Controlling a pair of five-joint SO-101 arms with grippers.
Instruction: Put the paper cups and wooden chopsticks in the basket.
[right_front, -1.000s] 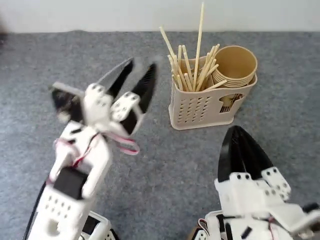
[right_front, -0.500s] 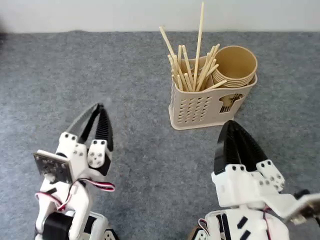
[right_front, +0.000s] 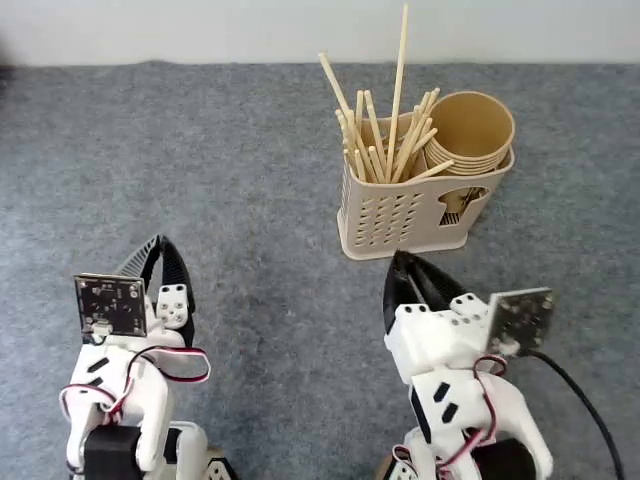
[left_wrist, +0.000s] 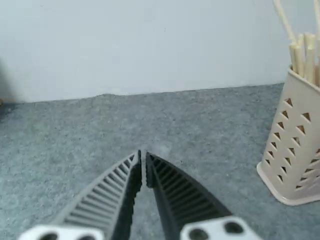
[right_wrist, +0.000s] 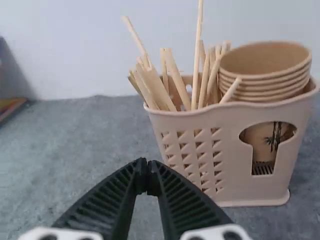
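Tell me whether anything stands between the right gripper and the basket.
Nothing visible does. Only bare grey felt mat lies between the right gripper, jaws shut, and the beige perforated plastic basket.

white plastic arms (right_front: 120, 400), black ribbed gripper fingers (left_wrist: 170, 185), red-and-black cables (right_front: 185, 353)

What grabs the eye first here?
The beige basket at the back of the grey table, bristling with wooden chopsticks beside a stack of paper cups. Nearer the camera, the left gripper and right gripper sit shut and empty, the right one just before the basket.
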